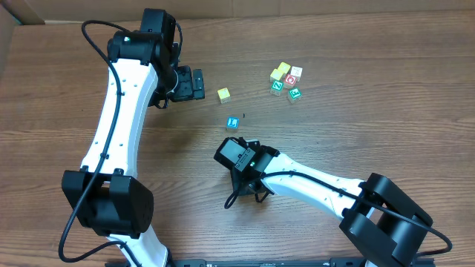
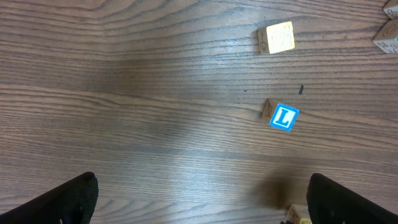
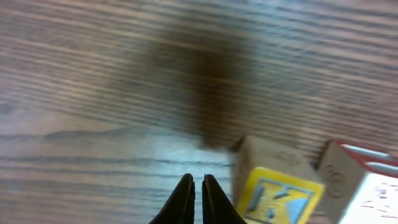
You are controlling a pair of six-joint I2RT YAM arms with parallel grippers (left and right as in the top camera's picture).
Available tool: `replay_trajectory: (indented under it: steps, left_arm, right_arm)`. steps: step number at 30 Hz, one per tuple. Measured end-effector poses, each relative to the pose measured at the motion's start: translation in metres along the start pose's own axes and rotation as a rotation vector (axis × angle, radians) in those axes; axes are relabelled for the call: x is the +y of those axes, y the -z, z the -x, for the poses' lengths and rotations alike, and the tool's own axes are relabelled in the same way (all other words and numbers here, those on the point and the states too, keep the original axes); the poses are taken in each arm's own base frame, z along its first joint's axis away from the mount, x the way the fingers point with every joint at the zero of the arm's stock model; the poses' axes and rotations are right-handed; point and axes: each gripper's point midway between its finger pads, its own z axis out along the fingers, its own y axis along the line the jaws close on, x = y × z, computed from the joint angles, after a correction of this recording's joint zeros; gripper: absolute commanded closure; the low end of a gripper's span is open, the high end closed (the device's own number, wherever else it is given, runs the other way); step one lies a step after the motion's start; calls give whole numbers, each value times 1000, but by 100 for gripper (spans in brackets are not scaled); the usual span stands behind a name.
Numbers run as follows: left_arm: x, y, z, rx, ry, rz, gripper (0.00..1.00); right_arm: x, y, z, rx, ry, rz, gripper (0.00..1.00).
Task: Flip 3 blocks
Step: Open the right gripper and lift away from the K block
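Observation:
A blue-faced block (image 1: pixel 233 122) (image 2: pixel 283 117) with a white L lies mid-table. A pale yellow block (image 1: pixel 223 95) (image 2: pixel 277 38) sits just beyond it. A cream-white block (image 1: pixel 297 72) rests in a small cluster at the back right. My left gripper (image 1: pixel 196 83) (image 2: pixel 202 208) hangs open to the left of the pale yellow block, with nothing between its fingers. My right gripper (image 1: pixel 235 154) (image 3: pixel 198 190) points down just in front of the blue block, shut on nothing. Just to its right stands a wooden cube (image 3: pixel 277 190) with a yellow and blue face.
The back-right cluster also holds a brighter yellow cube (image 1: pixel 280 72), a red-marked cube (image 1: pixel 290 79) and two green-marked cubes (image 1: pixel 277 86) (image 1: pixel 295 93). A red-edged cube (image 3: pixel 360 180) stands beside the cube by my right gripper. The right arm (image 1: pixel 319 185) crosses the front right.

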Motion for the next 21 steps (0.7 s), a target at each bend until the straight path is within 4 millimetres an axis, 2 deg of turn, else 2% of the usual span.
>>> replay_trajectory:
  steps: [12,17,21]
  left_arm:
    - [0,0,0,0,0,0,0]
    - [0,0,0,0,0,0,0]
    - [0,0,0,0,0,0,0]
  right_arm:
    - [-18,1,2,-27,0,-93,87]
    - [-13,0,11,-67,-2,-71,86]
    - [-11,2,6,-33,34,-60,86]
